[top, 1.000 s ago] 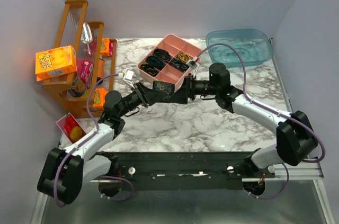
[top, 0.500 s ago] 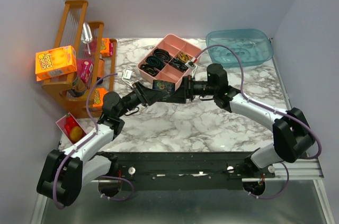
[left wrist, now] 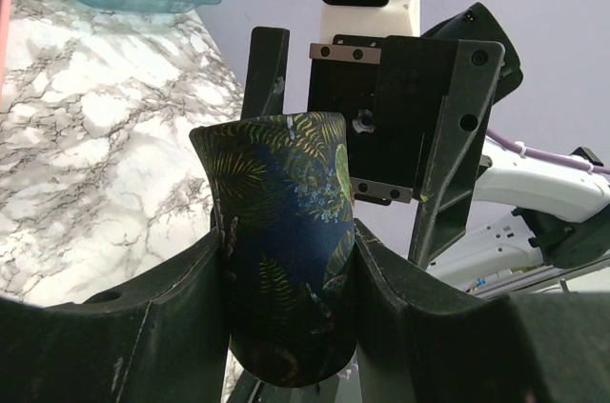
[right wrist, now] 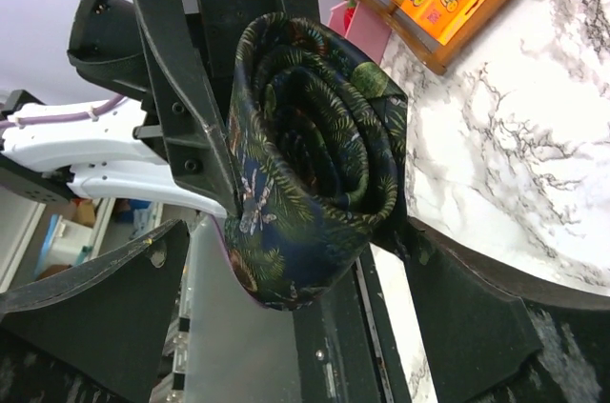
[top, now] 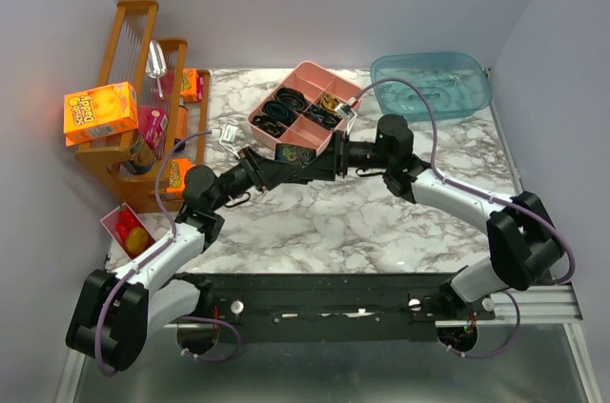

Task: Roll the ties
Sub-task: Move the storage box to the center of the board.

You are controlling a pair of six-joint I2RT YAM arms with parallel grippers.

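Observation:
A dark green-blue tie [top: 294, 156] with a leaf pattern is rolled into a tight coil and held in the air over the marble table, just in front of the pink tray. My left gripper [top: 284, 164] is shut on the tie roll [left wrist: 284, 184], with both fingers pressed on its sides. My right gripper [top: 318, 164] faces it from the right. Its fingers [right wrist: 95, 308] stand open around the roll [right wrist: 310, 151]: the right finger touches the fabric, the left finger is apart. The coil's spiral end shows in the right wrist view.
A pink divided tray [top: 335, 134] of black and yellow band loops lies behind the grippers. A clear blue tub [top: 431, 82] is at the back right. A wooden rack [top: 136, 36] with orange boxes [top: 99, 111] stands at the left. A small pink box [top: 129, 230] is below it.
My right wrist has shifted slightly to the left and toward the roll. My left gripper keeps its hold on the rolled tie and has barely moved.

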